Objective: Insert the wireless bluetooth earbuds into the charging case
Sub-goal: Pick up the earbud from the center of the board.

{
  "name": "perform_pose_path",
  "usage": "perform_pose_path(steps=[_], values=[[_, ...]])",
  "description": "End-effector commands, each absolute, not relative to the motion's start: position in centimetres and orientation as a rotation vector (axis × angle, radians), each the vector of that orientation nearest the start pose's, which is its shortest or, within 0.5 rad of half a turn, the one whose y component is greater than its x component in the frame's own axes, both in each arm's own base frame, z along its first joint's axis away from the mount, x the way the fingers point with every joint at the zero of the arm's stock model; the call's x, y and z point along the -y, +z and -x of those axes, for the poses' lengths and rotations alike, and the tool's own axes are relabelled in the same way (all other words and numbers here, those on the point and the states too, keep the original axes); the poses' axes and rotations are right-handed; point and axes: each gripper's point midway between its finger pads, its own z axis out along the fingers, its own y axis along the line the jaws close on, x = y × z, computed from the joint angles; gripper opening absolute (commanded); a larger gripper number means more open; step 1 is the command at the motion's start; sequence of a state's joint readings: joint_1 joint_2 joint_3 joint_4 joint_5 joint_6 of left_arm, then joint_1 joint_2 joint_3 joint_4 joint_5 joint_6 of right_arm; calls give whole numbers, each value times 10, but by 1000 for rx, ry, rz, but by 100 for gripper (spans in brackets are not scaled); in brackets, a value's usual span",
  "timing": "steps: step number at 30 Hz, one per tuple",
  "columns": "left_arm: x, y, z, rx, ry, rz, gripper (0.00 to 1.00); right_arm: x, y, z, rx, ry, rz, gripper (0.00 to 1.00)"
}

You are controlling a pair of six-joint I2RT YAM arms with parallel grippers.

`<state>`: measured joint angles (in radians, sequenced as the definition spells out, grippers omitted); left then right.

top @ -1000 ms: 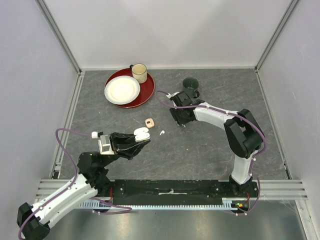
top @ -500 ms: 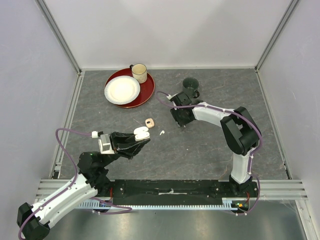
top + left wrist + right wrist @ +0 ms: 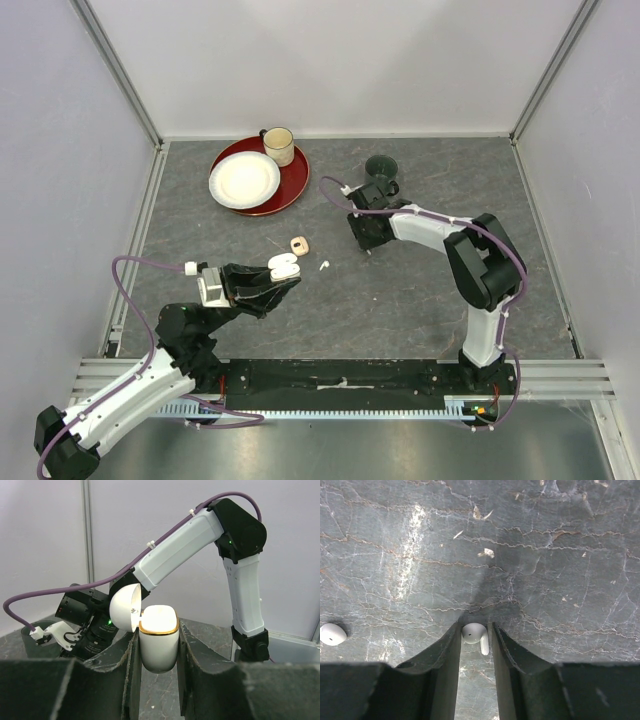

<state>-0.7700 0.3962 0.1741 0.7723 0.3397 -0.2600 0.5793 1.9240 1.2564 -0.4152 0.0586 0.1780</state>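
My left gripper point(image 3: 284, 272) is shut on the white charging case point(image 3: 158, 640) and holds it upright above the table. Its gold-rimmed mouth faces up and the lid point(image 3: 123, 607) is swung open to the left. My right gripper point(image 3: 475, 631) is down at the table with its fingertips closed against a white stemmed earbud point(image 3: 473, 632) that still lies on the surface. In the top view this gripper point(image 3: 368, 248) hides that earbud. A second white earbud point(image 3: 332, 634) lies loose to the left, seen from above as the earbud point(image 3: 324, 265) just right of the case.
A small peach object point(image 3: 298, 244) lies between the two grippers. A red tray point(image 3: 290, 192) at the back left carries a white plate point(image 3: 244, 180) and a cream mug point(image 3: 278, 146). A dark green mug point(image 3: 382, 172) stands just behind the right gripper.
The right gripper's jaws have narrowed onto the white earbud and the wrist has turned slightly. The left arm and the case have not moved.
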Motion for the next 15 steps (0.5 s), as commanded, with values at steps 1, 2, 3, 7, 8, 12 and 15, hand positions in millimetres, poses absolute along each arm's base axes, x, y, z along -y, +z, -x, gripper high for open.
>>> perform_pose_path(steps=[1, 2, 3, 7, 8, 12, 15], values=[[221, 313, -133, -932, -1079, -572, 2, -220, 5, -338, -2671, 184, 411, 36], [221, 313, -134, -935, -1079, -571, 2, -219, 4, -336, -2676, 184, 390, 34], [221, 313, -133, -935, -1082, -571, 2, -217, 1, -331, -2693, 186, 355, 33], [221, 312, -134, -944, -1087, -564, 2, -212, 2, -319, -2709, 192, 247, 26], [221, 311, -134, -945, -1090, -565, 2, -209, 2, -317, -2712, 183, 212, 26], [221, 311, -135, -950, -1092, -557, 2, -195, -2, -301, -2736, 150, 15, 25], [220, 312, -135, -951, -1096, -553, 2, -189, -6, -291, -2733, 148, -159, 25]])
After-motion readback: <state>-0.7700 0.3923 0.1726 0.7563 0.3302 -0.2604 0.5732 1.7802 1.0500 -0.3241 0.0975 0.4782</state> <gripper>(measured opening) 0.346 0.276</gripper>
